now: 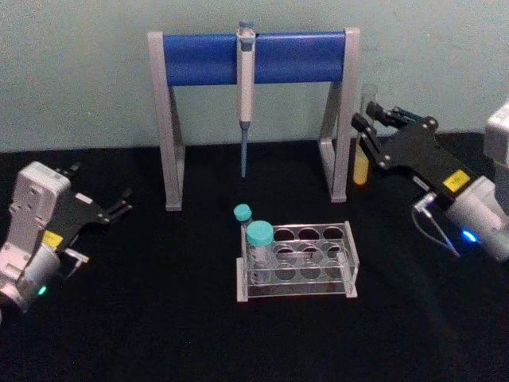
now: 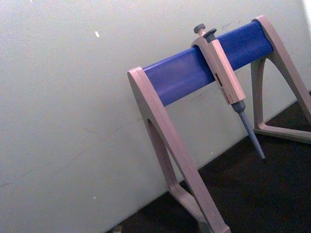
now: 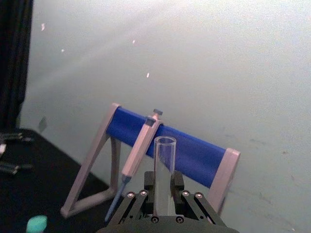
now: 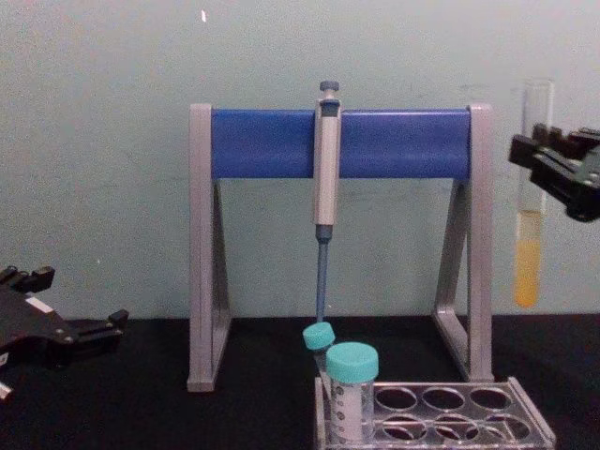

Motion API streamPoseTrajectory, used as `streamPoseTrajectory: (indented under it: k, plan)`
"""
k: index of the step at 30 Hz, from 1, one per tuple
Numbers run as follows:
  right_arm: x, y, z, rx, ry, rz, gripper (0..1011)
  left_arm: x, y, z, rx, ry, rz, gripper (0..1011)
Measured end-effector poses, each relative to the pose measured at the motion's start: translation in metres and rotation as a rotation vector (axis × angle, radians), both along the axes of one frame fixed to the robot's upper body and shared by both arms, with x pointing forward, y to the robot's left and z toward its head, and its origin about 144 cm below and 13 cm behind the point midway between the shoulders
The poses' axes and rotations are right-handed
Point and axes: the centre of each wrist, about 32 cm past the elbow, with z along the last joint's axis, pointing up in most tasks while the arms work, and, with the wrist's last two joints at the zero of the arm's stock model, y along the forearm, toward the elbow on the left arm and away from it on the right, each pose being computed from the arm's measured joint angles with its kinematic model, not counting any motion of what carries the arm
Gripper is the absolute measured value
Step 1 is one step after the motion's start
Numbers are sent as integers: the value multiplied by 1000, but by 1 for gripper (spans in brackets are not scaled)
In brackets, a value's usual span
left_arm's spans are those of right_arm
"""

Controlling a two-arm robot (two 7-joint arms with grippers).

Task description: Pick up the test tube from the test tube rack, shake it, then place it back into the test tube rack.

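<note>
My right gripper (image 1: 366,121) is raised at the right, beside the right leg of the pipette stand, and is shut on the test tube (image 1: 363,169). The tube is upright and clear, with yellow liquid in its lower part (image 4: 528,267) hanging well above the table. Its open top rises between the fingers in the right wrist view (image 3: 164,160). The clear test tube rack (image 1: 347,263) stands on the black table in front of the stand, left of and below the held tube. My left gripper (image 1: 102,189) rests open at the far left, holding nothing.
Two teal-capped tubes (image 1: 259,235) stand at the rack's left end. The grey-and-blue pipette stand (image 1: 254,56) with a hanging pipette (image 1: 246,95) is behind the rack, against the pale wall. Black tabletop surrounds the rack (image 4: 530,427).
</note>
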Motion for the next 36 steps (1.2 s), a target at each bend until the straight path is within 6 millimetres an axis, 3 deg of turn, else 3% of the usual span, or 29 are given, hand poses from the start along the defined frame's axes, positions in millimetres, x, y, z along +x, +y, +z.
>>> streamPoseTrajectory:
  k: [6, 14, 24, 32, 36]
  plan:
    - [8, 19, -4, 65, 8, 11, 229, 0, 0, 0, 0, 0, 0, 1001]
    - [10, 24, -4, 132, 81, 129, 229, 0, 0, 0, 0, 0, 0, 1001]
    - [3, -1, 5, 178, 231, 301, 229, 0, 0, 0, 0, 0, 0, 1001]
    - [-12, -33, 15, 128, 313, 264, 229, 0, 0, 0, 0, 0, 0, 1001]
    - [-16, -40, 17, 71, 273, 198, 229, 0, 0, 0, 0, 0, 0, 1001]
